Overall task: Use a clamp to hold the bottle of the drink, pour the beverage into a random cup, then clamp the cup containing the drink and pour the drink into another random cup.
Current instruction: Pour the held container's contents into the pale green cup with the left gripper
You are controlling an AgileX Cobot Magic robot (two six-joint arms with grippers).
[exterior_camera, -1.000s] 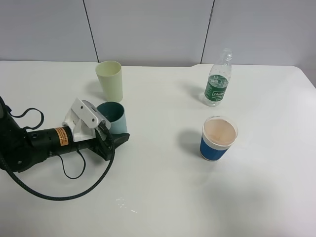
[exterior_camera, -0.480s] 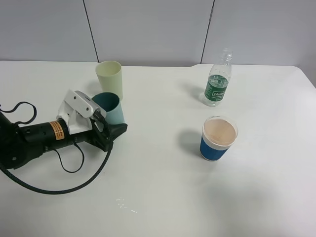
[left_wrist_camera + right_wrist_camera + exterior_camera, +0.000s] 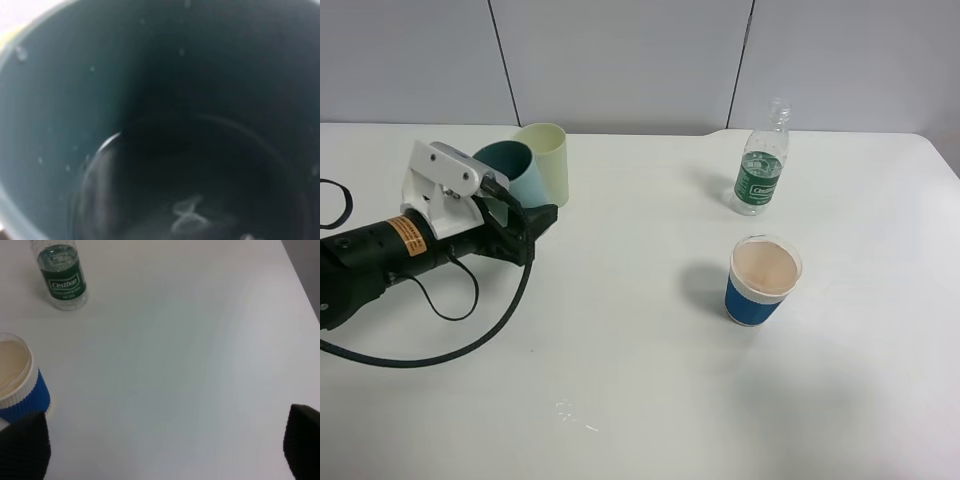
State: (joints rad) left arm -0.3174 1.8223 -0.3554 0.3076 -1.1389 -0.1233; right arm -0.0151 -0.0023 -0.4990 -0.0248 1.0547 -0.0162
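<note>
Left gripper (image 3: pixel 523 216) pinching tilted teal cup (image 3: pixel 512 166) | yellow cup (image 3: pixel 554 160) stands just beside it, beyond the fingers | right gripper (image 3: pixel 162 442) spread

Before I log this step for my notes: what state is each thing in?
left gripper: shut on teal cup
teal cup: held tilted, next to yellow cup
yellow cup: upright
bottle: upright, untouched
blue cup: upright, untouched
right gripper: open, empty
</note>
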